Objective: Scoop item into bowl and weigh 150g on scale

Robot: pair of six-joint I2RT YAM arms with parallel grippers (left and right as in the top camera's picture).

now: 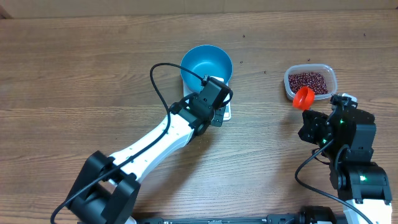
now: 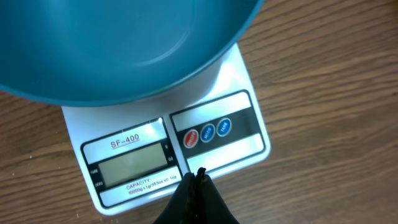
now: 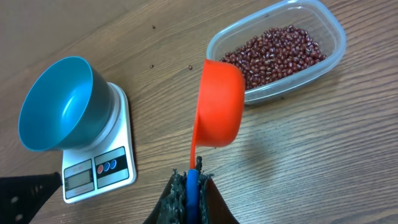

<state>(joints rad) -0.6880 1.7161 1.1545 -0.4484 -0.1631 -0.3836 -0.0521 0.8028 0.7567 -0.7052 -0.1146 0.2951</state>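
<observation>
Overhead, your left arm (image 1: 155,140) hides most of the scale (image 1: 226,112), which carries the bowl (image 1: 206,65). In the left wrist view the bowl is cut off at the top, and the display (image 2: 127,167) is unreadable. Your left gripper (image 2: 198,177) is clenched on nothing, its tips at the scale's front edge just below the 3 buttons (image 2: 207,131). Your right gripper (image 3: 194,173) clamps the handle of the scoop (image 3: 219,102). The scoop's inside is turned away, at the corner of the tub (image 3: 336,43) holding the beans (image 3: 273,53).
</observation>
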